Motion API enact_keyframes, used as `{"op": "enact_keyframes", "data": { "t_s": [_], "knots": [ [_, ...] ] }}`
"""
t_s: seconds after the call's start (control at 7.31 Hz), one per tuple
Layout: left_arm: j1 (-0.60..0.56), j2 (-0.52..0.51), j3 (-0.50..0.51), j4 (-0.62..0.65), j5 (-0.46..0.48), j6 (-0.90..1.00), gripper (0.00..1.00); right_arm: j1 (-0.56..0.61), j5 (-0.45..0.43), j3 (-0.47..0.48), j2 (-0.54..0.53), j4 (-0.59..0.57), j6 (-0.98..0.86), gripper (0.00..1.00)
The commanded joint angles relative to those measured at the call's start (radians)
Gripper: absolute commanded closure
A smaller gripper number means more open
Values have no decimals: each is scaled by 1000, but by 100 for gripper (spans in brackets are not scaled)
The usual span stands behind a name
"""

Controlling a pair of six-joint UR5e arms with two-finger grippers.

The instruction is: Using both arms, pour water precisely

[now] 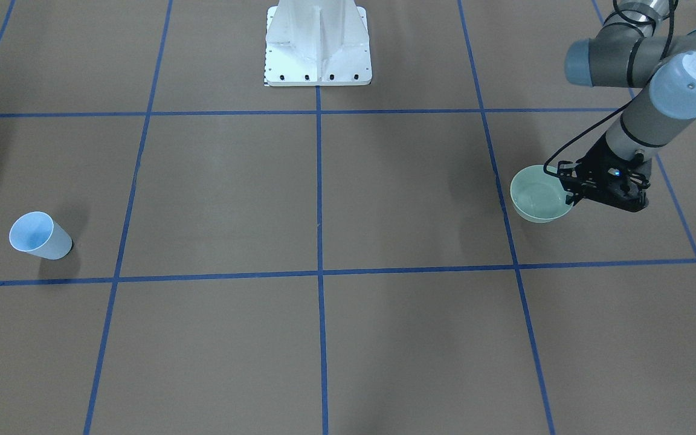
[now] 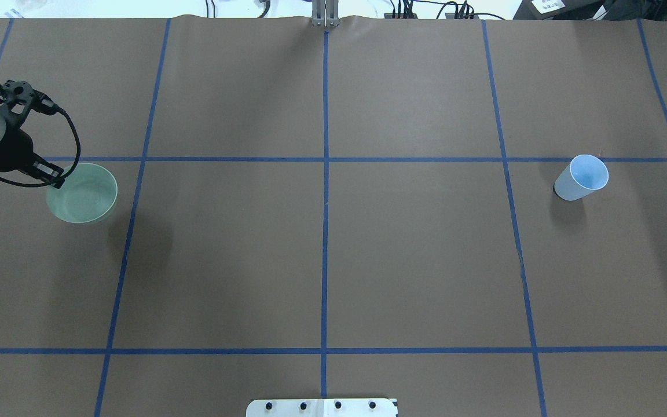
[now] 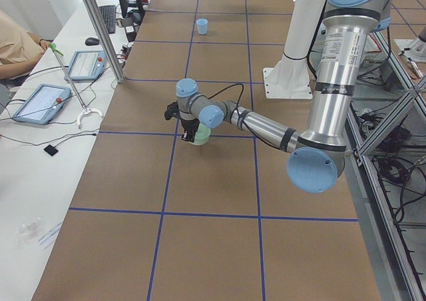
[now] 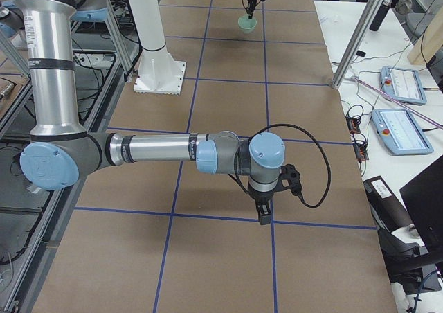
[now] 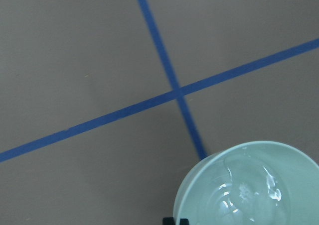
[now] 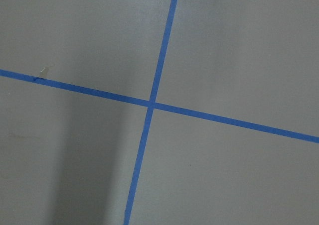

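Note:
My left gripper (image 1: 570, 196) is shut on the rim of the pale green bowl (image 1: 535, 196), at the left end of the table in the overhead view (image 2: 81, 194). The water (image 5: 249, 191) shows as silvery glints inside the bowl in the left wrist view. I cannot tell whether the bowl rests on the table or hangs just above it. The light-blue cup (image 2: 581, 178) stands alone at the other end, tilted in view, with nothing near it. My right gripper (image 4: 264, 215) shows only in the exterior right view, low over the brown table; I cannot tell whether it is open or shut.
The white bolted pedestal (image 1: 318, 51) stands at the robot's side of the table. Blue tape lines (image 2: 325, 231) divide the brown surface into squares. A side desk with tablets (image 3: 41, 103) and an aluminium post (image 3: 100, 31) lie beyond the far edge.

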Motion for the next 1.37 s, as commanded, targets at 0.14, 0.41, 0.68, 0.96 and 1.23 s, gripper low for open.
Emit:
{"op": "enact_keyframes", "data": {
  "t_s": [0.14,0.41,0.68,0.96,1.23],
  "knots": [
    [-32,17,87,-96,-42,51,100,0,-2,1,2,1,0,0],
    [-49,17,117,-96,-44,100,80,0,0,1,2,1,0,0],
    [-52,17,133,-98,-44,123,58,0,0,3,2,1,2,0],
    [-99,17,130,-132,-50,134,0,0,0,3,3,1,2,0],
    [-243,11,134,-112,-134,139,0,0,12,1,8,-4,2,0]
  ]
}}
